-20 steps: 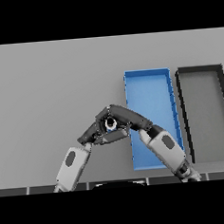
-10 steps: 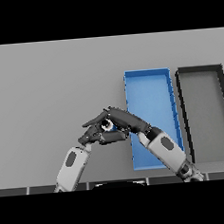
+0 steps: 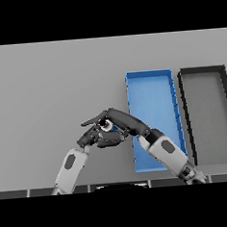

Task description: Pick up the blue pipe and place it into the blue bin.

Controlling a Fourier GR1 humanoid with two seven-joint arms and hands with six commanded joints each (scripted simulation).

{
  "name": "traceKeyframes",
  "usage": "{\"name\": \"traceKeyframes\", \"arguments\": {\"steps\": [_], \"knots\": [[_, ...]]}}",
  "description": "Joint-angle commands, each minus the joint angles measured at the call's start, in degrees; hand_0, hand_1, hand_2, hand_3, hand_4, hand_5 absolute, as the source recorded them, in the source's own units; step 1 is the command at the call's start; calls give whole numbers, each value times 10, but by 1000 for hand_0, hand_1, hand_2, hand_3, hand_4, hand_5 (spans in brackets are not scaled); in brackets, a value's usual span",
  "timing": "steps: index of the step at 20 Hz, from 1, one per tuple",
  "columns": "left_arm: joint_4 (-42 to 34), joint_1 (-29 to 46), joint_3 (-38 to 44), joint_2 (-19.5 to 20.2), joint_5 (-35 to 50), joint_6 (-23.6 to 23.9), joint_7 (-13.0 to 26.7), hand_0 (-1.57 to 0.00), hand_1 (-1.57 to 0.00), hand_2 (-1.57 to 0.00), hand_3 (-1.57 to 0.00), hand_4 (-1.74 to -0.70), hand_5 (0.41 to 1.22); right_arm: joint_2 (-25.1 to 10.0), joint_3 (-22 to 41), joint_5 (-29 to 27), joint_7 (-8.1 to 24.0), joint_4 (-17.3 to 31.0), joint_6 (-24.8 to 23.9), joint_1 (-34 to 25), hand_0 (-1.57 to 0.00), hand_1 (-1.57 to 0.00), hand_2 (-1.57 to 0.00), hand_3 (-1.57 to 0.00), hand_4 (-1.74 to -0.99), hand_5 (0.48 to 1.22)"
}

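Head view: both arms brought together just left of the blue bin (image 3: 151, 100), meeting over the grey table (image 3: 50, 86) beside the bin's lower left part. Right robot hand (image 3: 120, 122) reaching leftward from the bin side, fingers extended forward over a small pale, round-ended object with a trace of blue beside it, taken to be the blue pipe (image 3: 107, 127). Left robot hand (image 3: 99, 137) tucked just below and against it, fingers curled in toward the same spot. Pipe mostly hidden between the two hands, so impossible to tell whether lifted or lying on the table, or which hand bears it. Whether either hand is actually closed round the pipe: cannot tell from this angle.

Likely reason for the pairing: one hand steadying while the other takes a firm hold, with the right one better placed for the short carry rightward into the bin. Bin lying lengthwise, open and holding nothing visible, so room enough for a drop anywhere inside. Black bin (image 3: 208, 113) just right of the blue one, a wrong target to avoid.
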Motion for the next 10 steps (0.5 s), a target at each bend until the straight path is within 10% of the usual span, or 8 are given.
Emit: {"name": "traceKeyframes", "arguments": {"steps": [1,5,10], "knots": [[1,-3,6,3,4,0,19,-244,-224,-216,-195,-1017,848,-1,3,7,-16,-3,-3,6,-1568,-1568,-1569,-1566,-1740,1217],[1,6,11,-4,20,3,53,-100,-91,-88,-79,-969,603,-1,1,8,-24,9,-5,5,-1570,-1570,-1570,-1569,-1740,1219],[15,2,8,0,-2,13,51,-32,-29,-28,-25,-928,484,12,-18,-44,-34,6,-14,4,-1571,-1571,-1571,-1570,-1741,1220]]}}
